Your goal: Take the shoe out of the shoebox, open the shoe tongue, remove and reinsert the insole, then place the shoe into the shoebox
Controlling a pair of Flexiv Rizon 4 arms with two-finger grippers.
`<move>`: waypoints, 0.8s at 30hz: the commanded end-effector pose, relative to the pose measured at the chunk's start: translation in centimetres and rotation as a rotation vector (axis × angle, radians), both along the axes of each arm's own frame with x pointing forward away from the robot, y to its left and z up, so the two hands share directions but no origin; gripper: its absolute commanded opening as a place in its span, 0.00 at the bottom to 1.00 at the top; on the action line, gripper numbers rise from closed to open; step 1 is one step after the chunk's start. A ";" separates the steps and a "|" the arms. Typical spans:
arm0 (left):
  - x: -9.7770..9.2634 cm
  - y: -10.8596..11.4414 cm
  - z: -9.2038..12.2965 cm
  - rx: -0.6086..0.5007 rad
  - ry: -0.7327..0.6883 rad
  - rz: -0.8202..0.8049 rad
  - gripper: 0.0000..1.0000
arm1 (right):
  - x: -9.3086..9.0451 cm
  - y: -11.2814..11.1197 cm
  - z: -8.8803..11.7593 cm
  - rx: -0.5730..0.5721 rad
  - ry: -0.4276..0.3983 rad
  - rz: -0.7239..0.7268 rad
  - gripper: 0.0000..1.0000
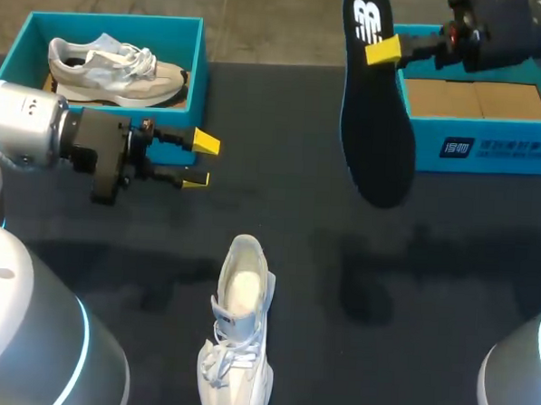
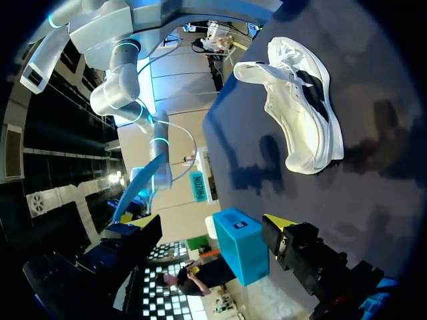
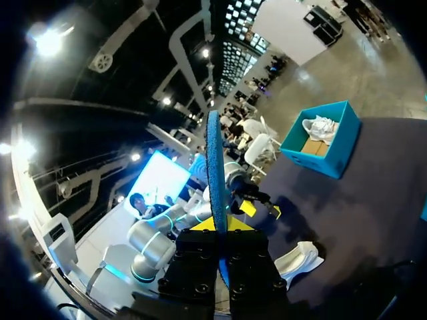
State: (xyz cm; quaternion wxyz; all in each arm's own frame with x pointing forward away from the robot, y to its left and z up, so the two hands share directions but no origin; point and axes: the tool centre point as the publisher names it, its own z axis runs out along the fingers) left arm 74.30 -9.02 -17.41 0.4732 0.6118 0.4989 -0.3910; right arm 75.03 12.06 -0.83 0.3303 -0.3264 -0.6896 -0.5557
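Gripping the long black foam insole [image 1: 376, 126] near its top end, right gripper [image 1: 385, 51] is clamped on it at upper right; the insole hangs by the open teal cardboard shoebox [image 1: 491, 146]. Mid-left, left gripper [image 1: 200, 161] has its fingers spread and holds nothing. Lower centre, white laced sneaker [image 1: 238, 346] lies on black table [image 1: 449, 266], well apart from both.

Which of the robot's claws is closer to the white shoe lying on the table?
Left. The left gripper hangs open over the table, beyond the shoe at its heel end. The right gripper is farther off by the right box, shut on the insole.
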 end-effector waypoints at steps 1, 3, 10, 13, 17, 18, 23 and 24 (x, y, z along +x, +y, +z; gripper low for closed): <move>0.0 -0.1 -0.1 -0.001 -0.002 0.001 1.00 | 1.1 0.4 0.5 -0.055 0.009 0.079 0.00; 0.0 -0.1 -0.1 -0.001 -0.002 0.001 1.00 | 1.1 0.4 0.5 -0.055 0.009 0.079 0.00; 0.0 -0.1 -0.1 -0.001 -0.002 0.001 1.00 | 1.4 0.6 -0.6 -0.021 0.086 0.044 0.00; 0.0 -0.1 -0.1 -0.001 -0.002 0.001 1.00 | 1.9 1.5 -2.0 -0.035 0.137 0.038 0.00; 0.0 -0.1 -0.1 -0.001 -0.002 0.001 1.00 | 2.7 3.1 -4.1 -0.006 0.169 0.017 0.00; 0.0 -0.1 -0.1 -0.001 -0.002 0.001 1.00 | 2.9 3.4 -4.6 0.002 0.174 0.009 0.00; 0.0 -0.1 -0.1 -0.001 -0.002 0.001 1.00 | 4.0 4.7 -6.9 0.019 0.216 -0.043 0.00; 0.0 -0.1 -0.1 -0.001 -0.002 0.001 1.00 | 4.2 5.0 -7.2 0.018 0.227 -0.044 0.00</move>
